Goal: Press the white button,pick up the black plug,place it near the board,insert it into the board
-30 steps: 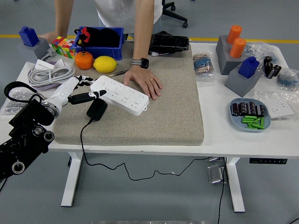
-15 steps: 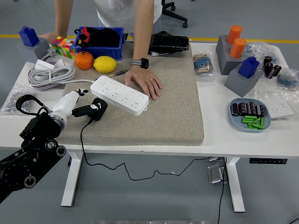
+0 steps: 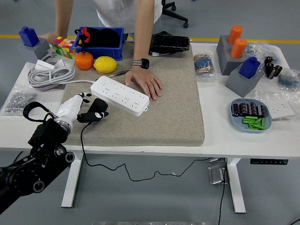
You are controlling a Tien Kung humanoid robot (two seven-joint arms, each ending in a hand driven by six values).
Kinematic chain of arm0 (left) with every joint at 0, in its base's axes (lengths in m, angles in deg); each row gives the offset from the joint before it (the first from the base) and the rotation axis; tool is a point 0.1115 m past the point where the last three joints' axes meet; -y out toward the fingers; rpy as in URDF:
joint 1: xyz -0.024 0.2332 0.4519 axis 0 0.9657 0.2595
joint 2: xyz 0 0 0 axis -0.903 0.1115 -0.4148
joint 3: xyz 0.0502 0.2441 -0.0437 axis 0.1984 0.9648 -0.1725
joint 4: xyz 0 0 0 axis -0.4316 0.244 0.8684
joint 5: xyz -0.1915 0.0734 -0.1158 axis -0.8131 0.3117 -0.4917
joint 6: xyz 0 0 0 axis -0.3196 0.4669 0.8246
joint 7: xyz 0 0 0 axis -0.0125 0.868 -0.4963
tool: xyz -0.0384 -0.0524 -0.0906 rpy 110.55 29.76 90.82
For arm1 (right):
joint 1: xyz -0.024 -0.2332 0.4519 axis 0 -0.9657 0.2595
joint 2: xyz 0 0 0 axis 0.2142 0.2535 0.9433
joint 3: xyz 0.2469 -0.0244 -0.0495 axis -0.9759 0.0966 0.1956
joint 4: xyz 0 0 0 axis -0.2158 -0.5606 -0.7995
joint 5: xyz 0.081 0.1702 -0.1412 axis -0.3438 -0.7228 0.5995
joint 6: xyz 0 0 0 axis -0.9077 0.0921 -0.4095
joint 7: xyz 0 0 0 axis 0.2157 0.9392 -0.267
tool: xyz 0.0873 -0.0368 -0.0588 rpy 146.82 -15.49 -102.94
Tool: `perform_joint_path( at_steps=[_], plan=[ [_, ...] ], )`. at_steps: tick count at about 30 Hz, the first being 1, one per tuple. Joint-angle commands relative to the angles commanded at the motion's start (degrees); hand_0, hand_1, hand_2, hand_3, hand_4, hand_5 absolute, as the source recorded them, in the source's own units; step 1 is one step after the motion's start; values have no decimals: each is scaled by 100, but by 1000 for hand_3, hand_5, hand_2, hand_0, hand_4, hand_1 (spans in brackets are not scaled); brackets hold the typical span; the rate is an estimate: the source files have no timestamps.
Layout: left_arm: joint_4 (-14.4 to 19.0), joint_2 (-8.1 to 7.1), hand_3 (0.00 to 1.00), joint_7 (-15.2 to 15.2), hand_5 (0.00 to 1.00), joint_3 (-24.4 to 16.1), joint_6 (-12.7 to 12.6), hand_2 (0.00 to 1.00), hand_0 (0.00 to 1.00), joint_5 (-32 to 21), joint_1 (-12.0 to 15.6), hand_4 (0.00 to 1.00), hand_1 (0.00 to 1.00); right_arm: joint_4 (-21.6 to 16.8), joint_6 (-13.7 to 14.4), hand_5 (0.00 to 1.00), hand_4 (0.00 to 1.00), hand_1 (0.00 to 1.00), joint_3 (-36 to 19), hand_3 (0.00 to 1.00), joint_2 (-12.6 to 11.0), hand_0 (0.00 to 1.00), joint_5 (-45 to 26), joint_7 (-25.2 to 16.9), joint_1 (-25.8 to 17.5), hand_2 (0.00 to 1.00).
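Nearest me, my left arm comes in from about 7 o'clock, and its left hand (image 3: 77, 108) sits over the front left corner of the grey mat (image 3: 173, 112). The black fingers (image 3: 86, 116) are open round the black plug (image 3: 96, 110), which lies on the mat, not yet held; its black cable (image 3: 83, 145) drops over the front edge of the worktop (image 3: 248, 140) and trails toward the floor. My right arm is not in view.

Just past the plug, toward 1 o'clock from it, the white board (image 3: 120, 95) lies on the mat on a diagonal, its near left end close beside the plug but not touching it as far as I can tell. I can't pick out the white button on it from here.

At the board's far right end a person's hand (image 3: 146, 83) rests flat on the mat, wrist wearing a dark watch.

Further back at 11 o'clock sit a coiled grey cable (image 3: 50, 75), an orange (image 3: 84, 60) and a lemon (image 3: 106, 64), with a blue bin (image 3: 99, 47) behind them. Off at 3 o'clock, well apart, a blue dish (image 3: 236, 112) holds small green and dark parts.
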Motion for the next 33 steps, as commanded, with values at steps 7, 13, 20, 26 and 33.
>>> perform_joint_path(
  at_steps=[7,13,20,26,33],
  plan=[
    [-148,80,797,-86,292,109,-137,662,721,-11,-47,998,707,-2,5,390,686,563,-14,594,16,624,5,-3,-20,563],
    [-277,144,769,-257,276,241,-487,632,704,-101,-150,998,692,0,6,389,686,563,-36,595,19,626,15,-2,-17,563],
    [-496,224,735,-264,266,302,-590,569,587,-255,-216,995,612,-10,-2,391,681,563,-32,594,24,625,31,-3,-8,563],
    [-616,238,737,-226,259,351,-556,539,477,-308,-263,971,548,-8,5,391,680,560,-33,593,12,626,36,-6,-16,563],
    [-611,254,716,-335,182,357,-670,508,410,-301,-290,902,498,-13,16,390,680,562,-10,594,12,626,21,-22,-12,562]
  ],
)
